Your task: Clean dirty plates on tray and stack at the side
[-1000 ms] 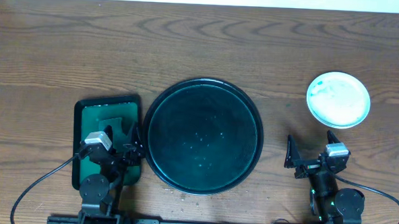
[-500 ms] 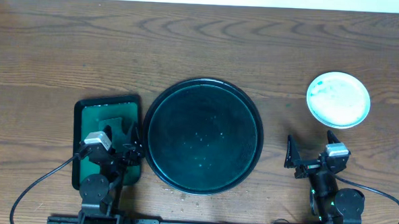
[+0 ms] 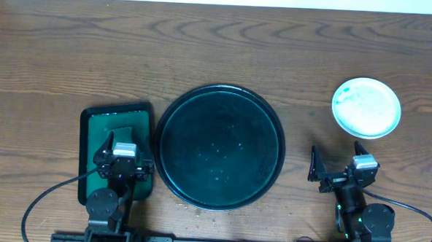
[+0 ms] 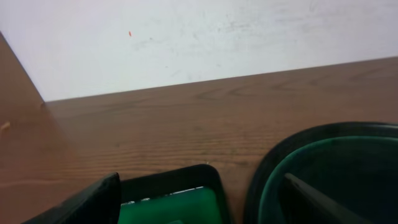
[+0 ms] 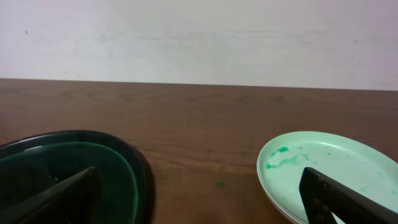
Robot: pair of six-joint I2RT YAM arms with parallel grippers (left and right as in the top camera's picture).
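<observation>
A pale green plate (image 3: 366, 107) with green smears stands on the bare table at the right; it also shows in the right wrist view (image 5: 329, 171). A large round dark green tray (image 3: 221, 88) lies in the middle with only small specks on it. My left gripper (image 3: 124, 163) is open and empty, above a black rectangular tray (image 3: 83, 152) with a green pad (image 3: 121, 124). My right gripper (image 3: 336, 170) is open and empty, in front of the plate and apart from it.
The round tray's rim shows in the left wrist view (image 4: 267, 168) and the right wrist view (image 5: 134, 162). The black tray's far rim (image 4: 168, 177) lies between my left fingers. Bare wooden table runs back to a white wall.
My left gripper has turned and shifted a little to the right, from angled toward the round tray to facing straight back. The right arm and the plate have not moved.
</observation>
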